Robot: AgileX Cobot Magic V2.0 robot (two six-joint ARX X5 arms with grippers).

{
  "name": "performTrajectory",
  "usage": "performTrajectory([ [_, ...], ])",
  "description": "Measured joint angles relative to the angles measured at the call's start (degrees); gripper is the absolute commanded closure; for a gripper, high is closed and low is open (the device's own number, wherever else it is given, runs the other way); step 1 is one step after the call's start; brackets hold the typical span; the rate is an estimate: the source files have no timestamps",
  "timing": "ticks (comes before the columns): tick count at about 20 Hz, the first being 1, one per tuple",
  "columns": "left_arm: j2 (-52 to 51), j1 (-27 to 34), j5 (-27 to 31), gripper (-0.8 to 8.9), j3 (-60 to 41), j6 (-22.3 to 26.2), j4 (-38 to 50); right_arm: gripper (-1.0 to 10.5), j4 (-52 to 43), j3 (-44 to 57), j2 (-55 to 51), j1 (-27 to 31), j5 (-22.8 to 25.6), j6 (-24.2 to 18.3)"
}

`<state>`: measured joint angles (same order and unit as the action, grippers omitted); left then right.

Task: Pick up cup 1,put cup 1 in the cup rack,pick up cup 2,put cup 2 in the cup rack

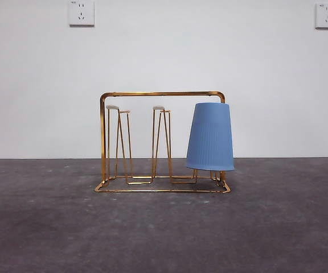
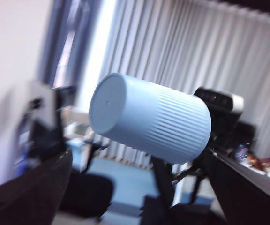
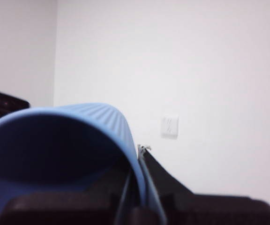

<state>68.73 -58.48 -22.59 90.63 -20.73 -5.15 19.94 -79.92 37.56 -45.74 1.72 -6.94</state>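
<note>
Table (image 1: 50,227): dark grey and mottled, running back to a white wall with a socket (image 1: 81,12) high at the left and another (image 1: 327,15) high at the right.
Cup rack (image 1: 162,94): gold wire, standing upright at the middle of the table in the front view.
Left pegs: bare, white tips showing.
Middle pegs: bare as well.
Racked cup (image 1: 210,136): blue and ribbed, upside down over the pegs at the rack's right end, its rim just above the base wire.
Left gripper (image 2: 139,161): off the table and out of the front view; its jaws are spread wide and grip nothing.
Held cup (image 2: 149,117): pale blue and ribbed, lying on its side in the air beyond the left jaws, closed base towards that camera.
Right gripper (image 3: 137,187): also out of the front view; its jaws are pinched on the held cup's wall at the rim, one inside the mouth and one outside.
</note>
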Motion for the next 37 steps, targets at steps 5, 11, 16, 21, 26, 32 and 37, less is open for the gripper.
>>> performTrajectory([
  [5,5.2,0.0,-5.3,3.40,0.0,-5.2,13.4,9.6,-4.8,0.0,-2.0,0.0,-1.5,-2.0],
  [11,11.9,0.0,-10.1,3.39,0.0,-14.3,30.2,9.6,-8.4,0.0,-1.2,0.0,-3.8,-3.2],
  [16,14.8,0.0,-10.1,3.39,0.0,-19.3,37.4,9.6,-11.3,0.1,1.4,0.0,-6.7,-3.6],
  [21,15.6,-0.2,-10.1,3.39,0.0,-20.6,41.9,9.6,-11.9,0.1,4.2,0.0,-6.6,-3.6],
  [26,15.6,-0.2,-9.3,3.43,0.0,-20.9,43.5,9.6,-12.7,0.1,6.7,0.0,-7.3,-3.6],
  [32,15.6,-0.2,-8.9,5.73,0.0,-22.0,44.0,9.6,-13.1,0.1,8.0,-0.1,-8.6,-3.6],
  [37,15.6,-0.2,-9.0,8.25,0.0,-23.5,44.4,9.6,-13.3,0.1,7.9,-0.2,-9.1,-3.6],
])
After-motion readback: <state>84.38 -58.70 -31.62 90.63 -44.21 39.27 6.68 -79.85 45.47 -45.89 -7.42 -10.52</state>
